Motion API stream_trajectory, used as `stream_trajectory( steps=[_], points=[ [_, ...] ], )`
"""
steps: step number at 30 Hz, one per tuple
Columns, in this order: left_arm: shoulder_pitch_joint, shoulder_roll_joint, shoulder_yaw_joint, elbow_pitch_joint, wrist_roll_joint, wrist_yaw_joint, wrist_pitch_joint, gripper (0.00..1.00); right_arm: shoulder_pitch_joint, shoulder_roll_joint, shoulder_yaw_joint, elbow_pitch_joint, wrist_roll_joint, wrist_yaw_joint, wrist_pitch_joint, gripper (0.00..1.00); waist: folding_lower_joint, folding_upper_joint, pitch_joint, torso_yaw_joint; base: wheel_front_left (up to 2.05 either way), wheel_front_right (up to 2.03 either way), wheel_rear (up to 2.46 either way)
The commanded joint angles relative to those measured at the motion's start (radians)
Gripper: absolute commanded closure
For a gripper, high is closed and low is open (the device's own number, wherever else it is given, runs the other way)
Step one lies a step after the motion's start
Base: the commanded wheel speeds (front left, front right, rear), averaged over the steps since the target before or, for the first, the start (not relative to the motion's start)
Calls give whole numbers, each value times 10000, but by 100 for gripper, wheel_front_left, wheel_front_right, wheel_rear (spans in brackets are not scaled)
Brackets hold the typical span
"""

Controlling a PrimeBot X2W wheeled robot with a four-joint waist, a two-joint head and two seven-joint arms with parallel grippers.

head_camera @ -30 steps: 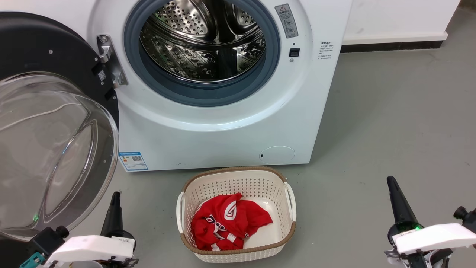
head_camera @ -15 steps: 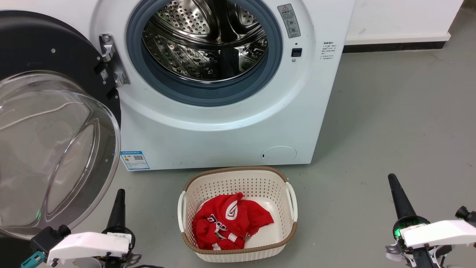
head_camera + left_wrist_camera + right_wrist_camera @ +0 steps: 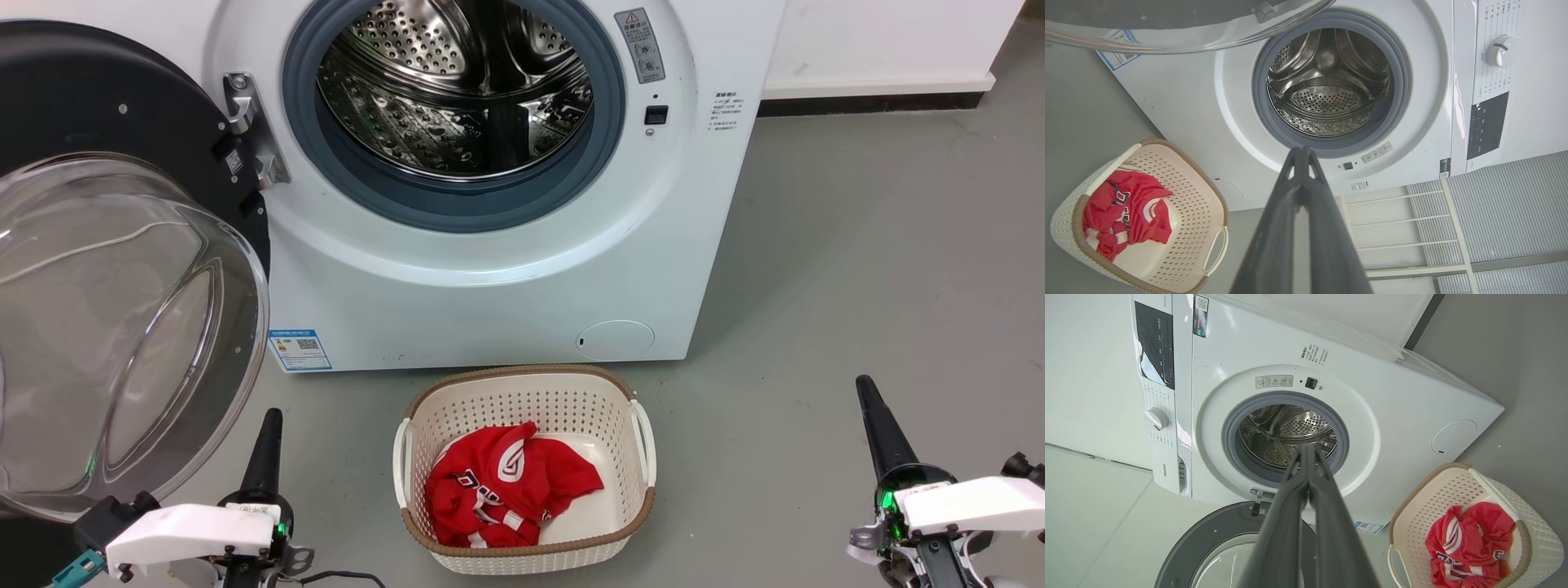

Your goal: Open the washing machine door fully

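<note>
Head view, from the left: the washing machine door (image 3: 122, 269) hangs swung out to the left of the washing machine (image 3: 490, 286), its far edge cut off by the picture's left side. Its inner face is turned toward the robot, with the glass bowl (image 3: 106, 343) bulging forward and down and the black rim (image 3: 90, 90) behind it. Being round, it has no long axis of its own. The line that matters is the upright hinge (image 3: 249, 131) at the machine's front, about which it swings sideways.

Just below the bowl's lower edge and apart from it is the left gripper (image 3: 272, 420). Its 2 fingers are pressed together and hold nothing, which the left wrist view confirms (image 3: 1302, 153).

I judge the door stiff and fairly heavy, moving freely on its hinge. The glass looks smooth, slippery and breakable, so it is a poor place to push. The rim's free edge, opposite the hinge, gives the most leverage and a firmer surface. It already looks close to wide open, but I cannot tell whether any travel remains.

Right of the hinge the steel drum (image 3: 457, 90) lies exposed inside its grey gasket (image 3: 473, 204). On the floor (image 3: 857, 245) in front stands a cream basket (image 3: 522, 374) with a red garment (image 3: 506, 486) in it, well clear of the door's swing.

At the far right the right gripper (image 3: 867, 392) points up, well apart from everything. Its 2 fingers are also together and empty in the right wrist view (image 3: 1306, 451).
</note>
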Motion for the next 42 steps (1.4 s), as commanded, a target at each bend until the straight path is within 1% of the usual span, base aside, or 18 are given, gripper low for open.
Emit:
stream_trajectory(
  steps=[1,18,42],
  points=[
    [-264,13,27,-7,-234,-46,59,100,-194,-36,-37,9,243,-1,53,100,0,0,0,7,0,0,0],
    [-442,-18,30,228,-1790,-165,445,100,-389,4,-192,340,1777,-1,338,100,0,0,7,90,0,0,0],
    [-635,-56,31,486,-3458,-278,870,100,-603,67,-382,692,3387,-2,658,100,0,0,16,197,0,0,0]
  ],
)
